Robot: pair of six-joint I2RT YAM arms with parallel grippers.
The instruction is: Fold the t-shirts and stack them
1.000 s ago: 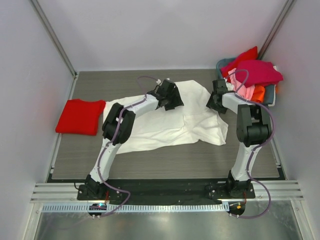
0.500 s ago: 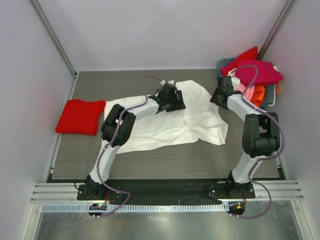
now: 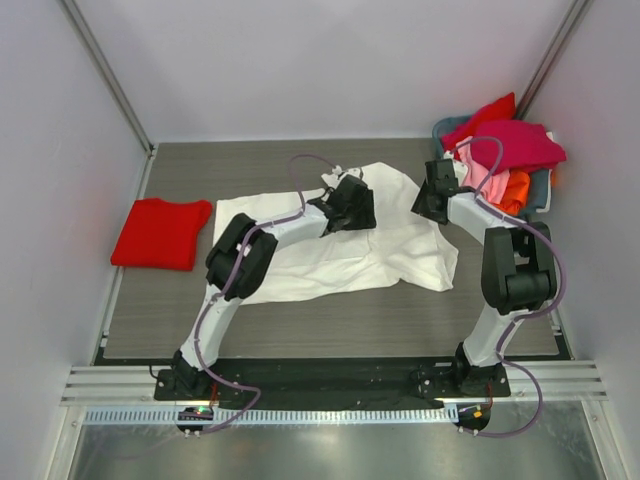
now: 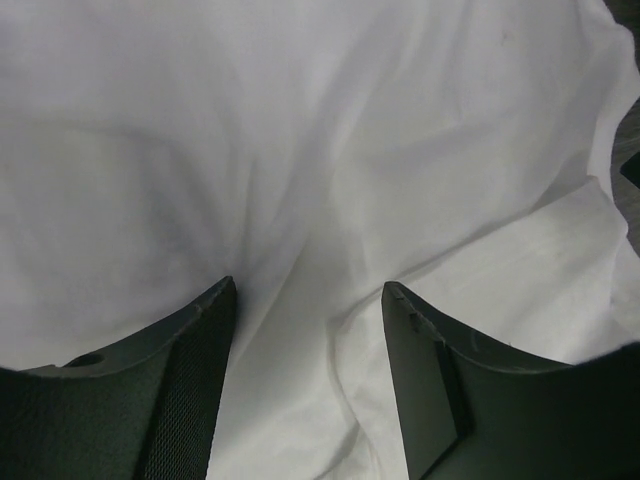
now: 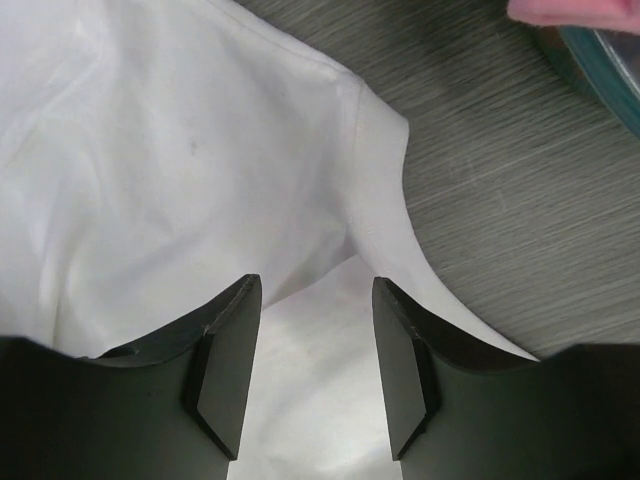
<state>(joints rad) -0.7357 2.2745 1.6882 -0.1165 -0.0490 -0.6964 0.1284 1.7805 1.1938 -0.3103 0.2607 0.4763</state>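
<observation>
A large white t-shirt [image 3: 370, 255] lies spread and wrinkled across the middle of the table. My left gripper [image 3: 356, 206] hangs over its upper middle, open, with only rumpled white cloth [image 4: 330, 180] under and between the fingers [image 4: 190, 370]. My right gripper [image 3: 433, 198] is open over the shirt's right sleeve edge [image 5: 375, 170], where the cloth meets bare table. A bright red t-shirt [image 3: 158, 232] lies folded at the far left. Red, magenta, pink and orange t-shirts [image 3: 510, 145] are heaped in the basket at the back right.
The grey-blue basket [image 3: 541, 188] stands in the back right corner, and its rim [image 5: 610, 75] shows at the top right of the right wrist view under pink cloth. Pale walls close the table at the left, back and right. Bare grey wood [image 3: 330, 320] runs along the near side.
My left gripper has slid to the right across the top of the white t-shirt. My right gripper went up toward the basket, then came back left to the sleeve.
</observation>
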